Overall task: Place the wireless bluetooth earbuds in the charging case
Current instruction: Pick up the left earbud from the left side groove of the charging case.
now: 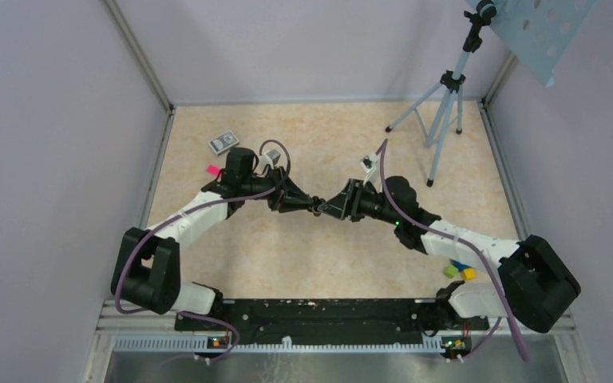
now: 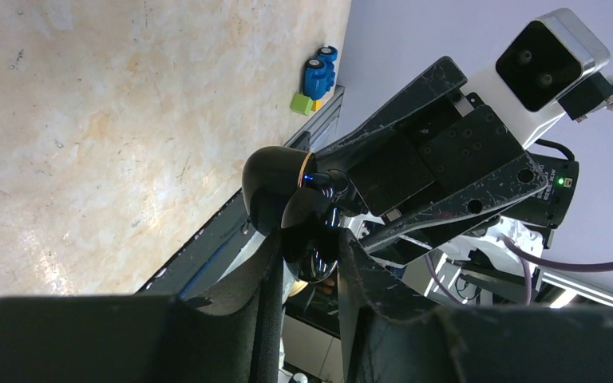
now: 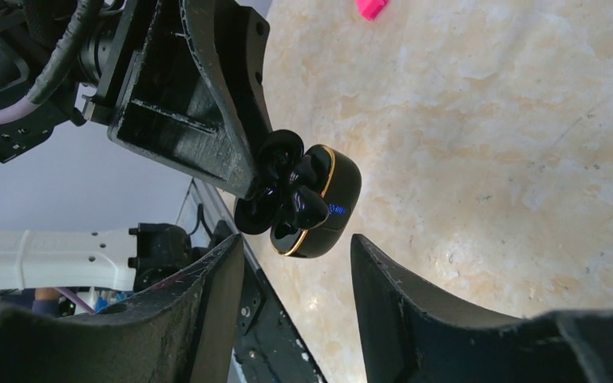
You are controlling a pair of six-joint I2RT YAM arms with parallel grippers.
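The charging case [image 3: 331, 209] is glossy black with a gold rim and a blue light, not white. It hangs open above the table between both arms. Two black earbuds [image 3: 302, 211] lie in its wells. My left gripper [image 2: 310, 239] is shut on the case, pinching its hinged lid [image 2: 311, 243]; the body [image 2: 275, 183] sticks out past the fingertips. My right gripper [image 3: 297, 239] is open, its fingers [image 3: 383, 279] just short of the case on either side, touching nothing. From above, the left gripper [image 1: 307, 204] and right gripper [image 1: 332, 208] meet tip to tip at mid-table.
A pink block [image 1: 212, 169] and a small grey box [image 1: 223, 143] lie behind the left arm. A tripod [image 1: 445, 120] stands at the back right. Blue, green and yellow blocks [image 1: 459, 270] sit by the right arm's base. The black base rail [image 1: 303, 315] runs along the near edge.
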